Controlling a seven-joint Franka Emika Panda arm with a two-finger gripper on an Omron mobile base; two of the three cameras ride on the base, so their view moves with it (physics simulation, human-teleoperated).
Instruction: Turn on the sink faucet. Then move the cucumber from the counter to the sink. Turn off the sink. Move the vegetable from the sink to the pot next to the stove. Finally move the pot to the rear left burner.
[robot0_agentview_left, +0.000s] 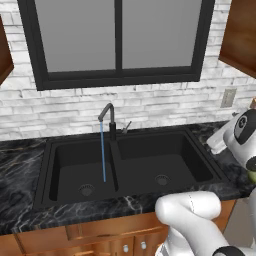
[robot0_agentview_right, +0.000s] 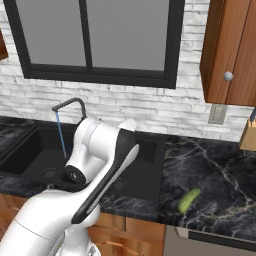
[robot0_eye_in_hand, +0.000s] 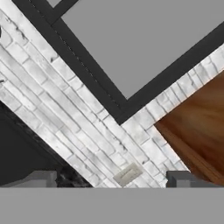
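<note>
Water runs in a thin blue stream from the black sink faucet (robot0_agentview_left: 107, 116) (robot0_agentview_right: 70, 105) into the left basin of the black sink (robot0_agentview_left: 75, 150) (robot0_agentview_right: 20, 155). The cucumber (robot0_agentview_right: 189, 199) lies on the black marble counter (robot0_agentview_right: 220, 175) (robot0_agentview_left: 20, 170), right of the sink and near the front edge. My gripper (robot0_eye_in_hand: 113, 180) is open with nothing between its widely spread fingertips (robot0_eye_in_hand: 41, 178). It points up at the brick wall and window, raised over the sink's right end and well apart from the cucumber. The pot is out of view.
A wall outlet (robot0_agentview_right: 217, 114) (robot0_eye_in_hand: 127, 174) sits above the counter under a wooden upper cabinet (robot0_agentview_right: 230, 50). A wooden knife block (robot0_agentview_right: 248, 135) stands at the far right by the wall. The faucet's thin lever (robot0_agentview_left: 126, 126) sticks out to its right.
</note>
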